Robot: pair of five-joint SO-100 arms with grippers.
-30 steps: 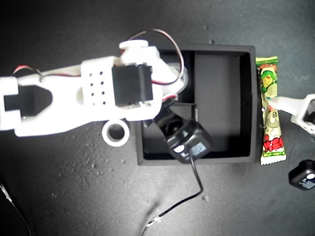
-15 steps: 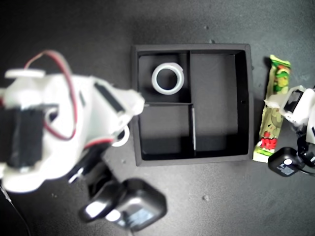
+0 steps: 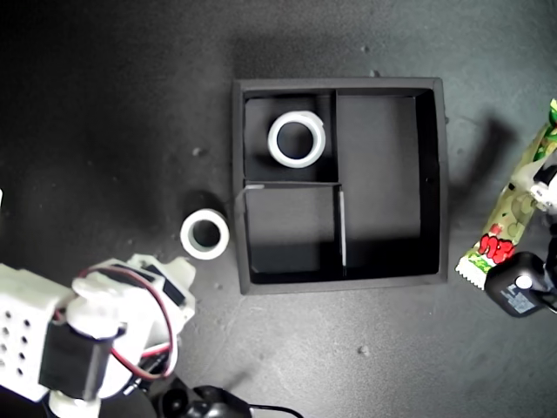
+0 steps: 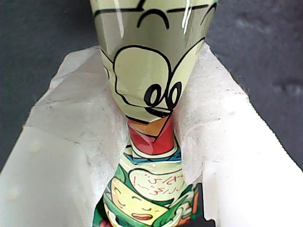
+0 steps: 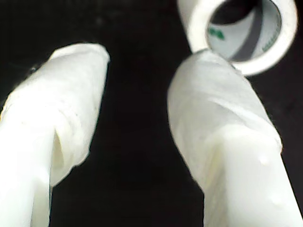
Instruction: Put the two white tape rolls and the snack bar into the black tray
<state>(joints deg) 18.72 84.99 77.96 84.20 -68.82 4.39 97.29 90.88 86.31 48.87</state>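
Observation:
The black tray [image 3: 339, 84] lies in the middle of the exterior view. One white tape roll [image 3: 275, 139] rests in its upper small compartment. The other tape roll [image 3: 188, 235] lies on the mat just off the tray's left wall. My second arm [image 3: 96, 340] sits at the exterior view's lower left, short of that roll. My second gripper [image 5: 142, 61] is open with nothing between its fingers, and the roll [image 5: 285, 40] lies just past one fingertip. At the exterior view's right edge, my first gripper [image 3: 541, 187] [image 4: 151, 137] is shut on the tilted snack bar [image 3: 513, 209] [image 4: 147, 71].
The tray's lower small compartment [image 3: 291, 228] and its long compartment [image 3: 383, 174] hold nothing. A black camera block [image 3: 520, 294] hangs below the snack bar's lower end. Another black block [image 3: 204, 405] shows at the exterior view's bottom edge. Dark mat surrounds the tray.
My second arm has pulled back from over the tray to the exterior view's lower left, leaving one roll in the upper compartment. The snack bar has tilted and shifted right in my first gripper.

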